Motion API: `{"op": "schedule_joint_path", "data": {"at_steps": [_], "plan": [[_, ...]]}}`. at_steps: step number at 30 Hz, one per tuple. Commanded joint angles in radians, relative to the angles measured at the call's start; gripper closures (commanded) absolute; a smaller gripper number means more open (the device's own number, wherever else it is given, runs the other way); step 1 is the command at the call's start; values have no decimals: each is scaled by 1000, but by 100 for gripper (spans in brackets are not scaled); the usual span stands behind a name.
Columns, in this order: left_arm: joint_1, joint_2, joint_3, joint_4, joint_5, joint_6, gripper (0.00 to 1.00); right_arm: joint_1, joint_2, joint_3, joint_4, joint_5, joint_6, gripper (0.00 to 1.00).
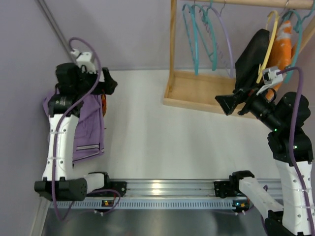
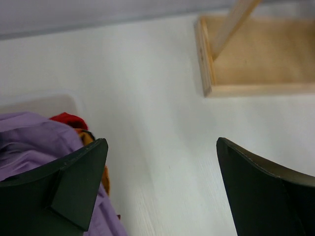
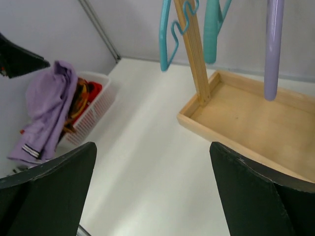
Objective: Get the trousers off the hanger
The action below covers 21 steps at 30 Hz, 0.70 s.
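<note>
The soft lavender-purple cloth trousers (image 1: pixel 88 128) lie draped over a white slatted plastic basket (image 3: pixel 96 105) at the left edge of the white table (image 1: pixel 147 132), off the thin lavender hanger (image 3: pixel 273 49), which hangs bare on the wooden rack (image 1: pixel 173 49). The left gripper (image 2: pixel 162 162) and the right gripper (image 3: pixel 152 162) are both spread and empty. The removal looks done, so the next move is only to back clear.

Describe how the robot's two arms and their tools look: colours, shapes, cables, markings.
The left arm and right arm have smooth white links joined by black joint housings. A lavender cable runs along each, with a white fitting at the wrist. The left tool and right tool each have two broad, matte black, wedge-shaped fingers. No lettering is readable.
</note>
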Motion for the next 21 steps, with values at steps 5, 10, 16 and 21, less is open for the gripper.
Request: {"op": "schedule_joint_path", "data": {"at_steps": [5,10,16,21], "plan": [[-281,154,16,-143,-176,207,2,4,-109,-187,-125,2,-249,1],[-381,199,9,-140,-182,171,2,5,-140,-272,-142,10,-283,1],[-393,189,-17,-134,-201,140,2,5,-137,-310,-139,-12,-288,1],[-393,169,-42,-131,-233,146,2,4,-120,-307,-132,-24,-282,1]]}}
